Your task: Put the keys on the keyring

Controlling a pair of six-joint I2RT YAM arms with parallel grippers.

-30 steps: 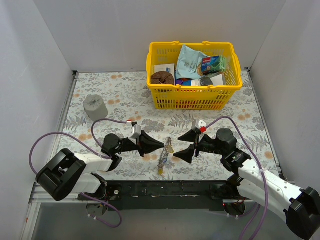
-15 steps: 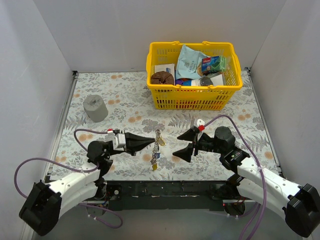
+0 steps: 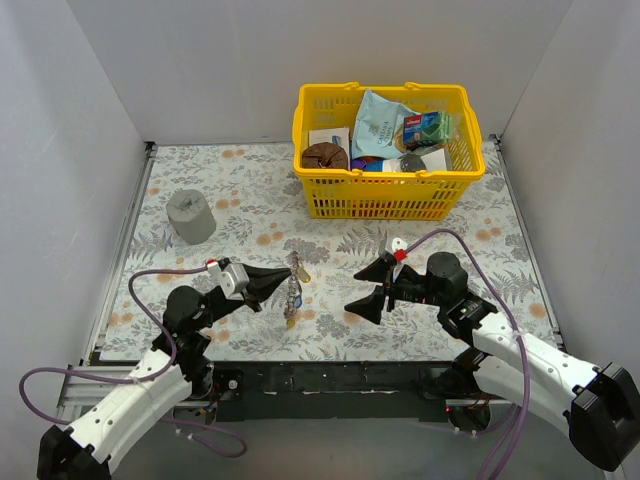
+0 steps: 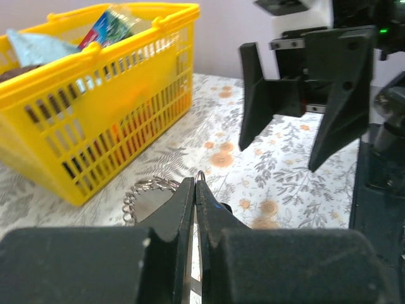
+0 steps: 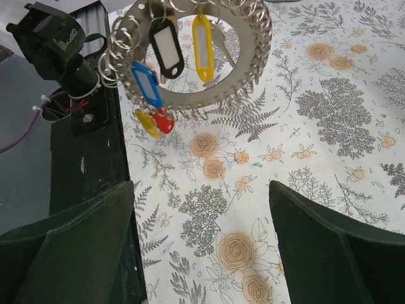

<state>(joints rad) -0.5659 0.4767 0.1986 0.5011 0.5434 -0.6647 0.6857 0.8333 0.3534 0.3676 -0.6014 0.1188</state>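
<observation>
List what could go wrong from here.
The left claw pinches the large silver metal keyring only at its very tips; it may twist or slip out. The coloured plastic key tags dangle loose below it; the open right claw, facing them, might snag one when closing in.

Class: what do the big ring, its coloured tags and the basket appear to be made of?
The keyring looks like polished metal: silvery, reflective. The key tags look like glossy plastic: flat bright colours. The basket is probably moulded plastic: uniform yellow lattice walls.
</observation>
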